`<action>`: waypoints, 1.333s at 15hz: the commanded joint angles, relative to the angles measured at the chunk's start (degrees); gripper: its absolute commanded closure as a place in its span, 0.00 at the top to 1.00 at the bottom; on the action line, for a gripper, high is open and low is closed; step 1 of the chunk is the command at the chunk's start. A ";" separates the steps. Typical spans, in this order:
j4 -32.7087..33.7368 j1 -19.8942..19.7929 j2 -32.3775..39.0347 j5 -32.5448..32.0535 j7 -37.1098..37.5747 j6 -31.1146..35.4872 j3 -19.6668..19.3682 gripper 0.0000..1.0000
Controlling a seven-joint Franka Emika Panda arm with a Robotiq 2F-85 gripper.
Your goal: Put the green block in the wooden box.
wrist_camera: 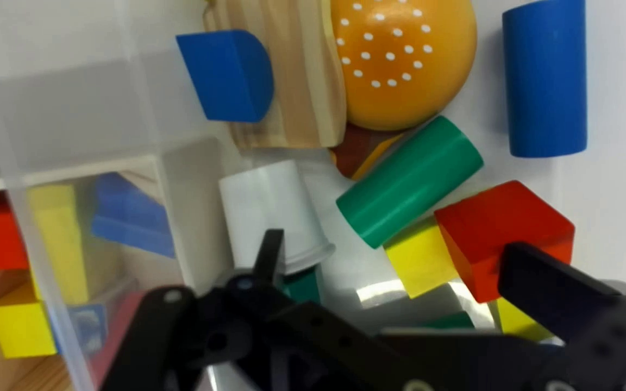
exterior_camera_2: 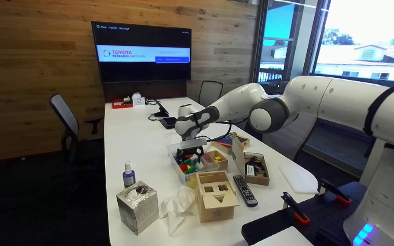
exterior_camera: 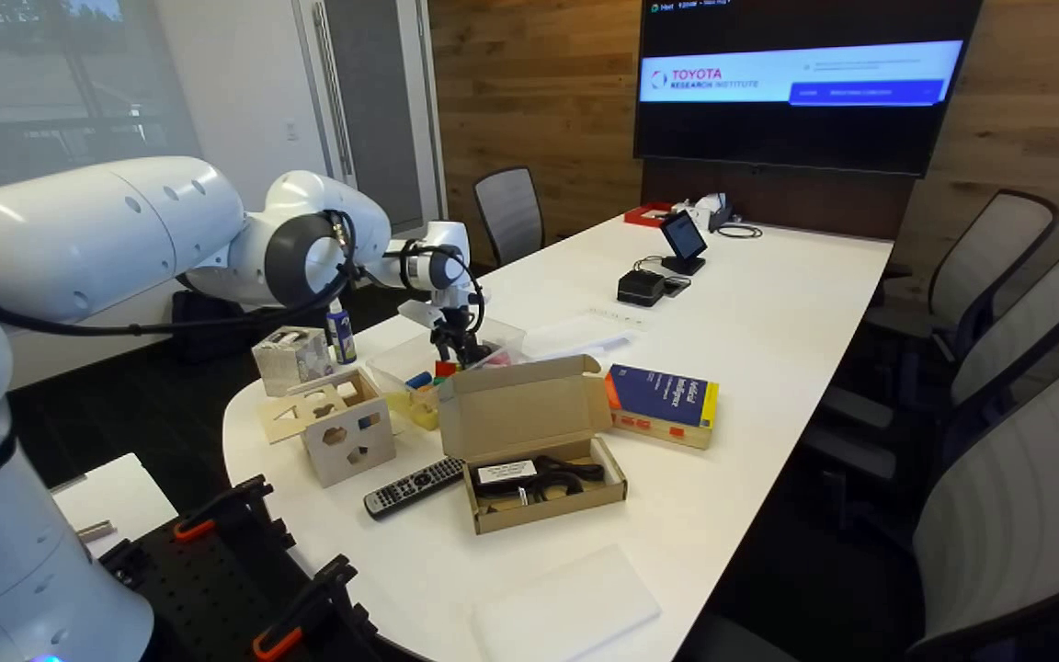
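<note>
One smooth green cylinder (wrist_camera: 409, 182), probably the block meant, lies on its side in a clear plastic bin (exterior_camera_2: 177, 170), just beside a bright red block (wrist_camera: 500, 225). It should be light, stiff and sturdy, though its curved, glossy surface may slip; gripping across mid-length looks best. The black two-fingered claw (wrist_camera: 394, 248) has its fingers spread, holding nothing; from the wrist, one finger overlaps the red block and the cylinder lies just beyond their gap.
</note>
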 commanded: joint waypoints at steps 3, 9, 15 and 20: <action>-0.97 0.74 0.01 0.24 3.22 0.20 -0.42 1.00; 1.66 0.77 -0.06 1.06 3.96 1.61 0.52 1.00; 1.82 0.90 -0.26 1.74 4.31 1.79 0.99 1.00; 0.57 0.35 -0.21 1.99 8.23 1.86 0.43 1.00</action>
